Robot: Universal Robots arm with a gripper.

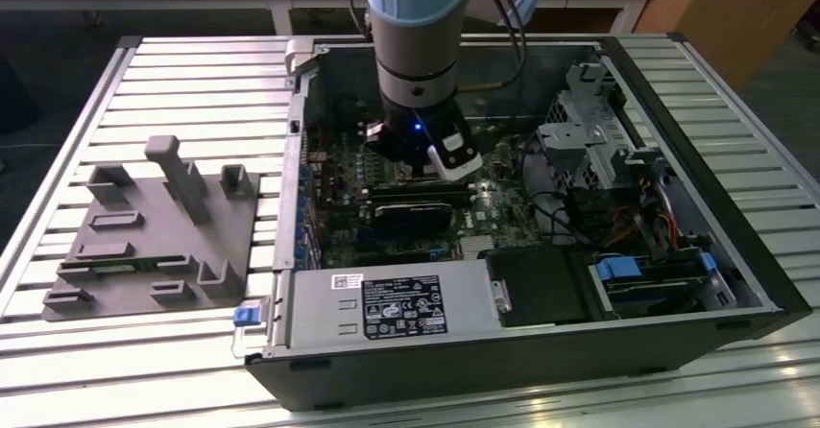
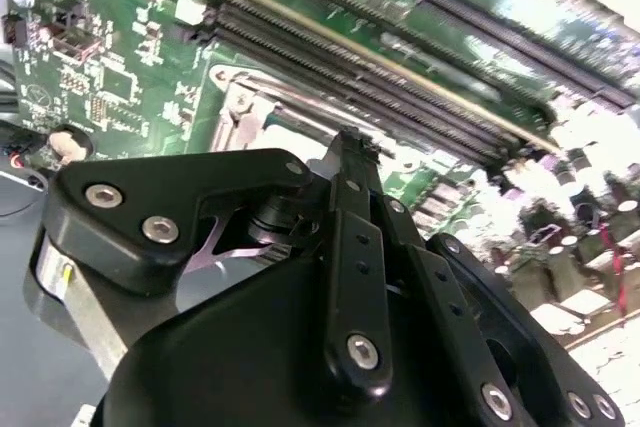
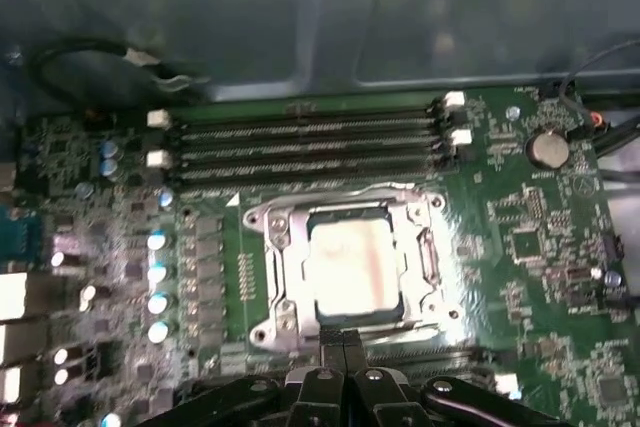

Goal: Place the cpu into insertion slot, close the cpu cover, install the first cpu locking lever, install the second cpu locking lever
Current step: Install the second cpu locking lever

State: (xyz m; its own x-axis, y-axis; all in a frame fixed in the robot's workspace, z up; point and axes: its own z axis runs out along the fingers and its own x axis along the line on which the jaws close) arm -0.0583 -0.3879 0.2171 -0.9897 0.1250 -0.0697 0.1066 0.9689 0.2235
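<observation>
The cpu (image 3: 352,267), a dull silver square, lies flat in the insertion slot (image 3: 256,218) on the green motherboard. The cpu cover (image 3: 276,269), a thin silvery frame, lies down around the chip's edges. My gripper (image 3: 341,339) hangs at the socket's edge with its two black fingers pressed together and nothing visible between them. In the second wrist view the gripper (image 2: 352,143) ends just beside the insertion slot (image 2: 262,112). In the exterior view the arm (image 1: 417,63) reaches down into the open computer case (image 1: 717,255). I cannot tell how the locking levers stand.
Long black memory slots (image 3: 310,147) run beside the socket, a coin battery (image 3: 547,150) and a row of capacitors (image 3: 157,272) flank it. In the case stand a power supply box (image 1: 384,308) and a drive cage (image 1: 590,140). A grey fixture (image 1: 154,231) lies on the slatted table.
</observation>
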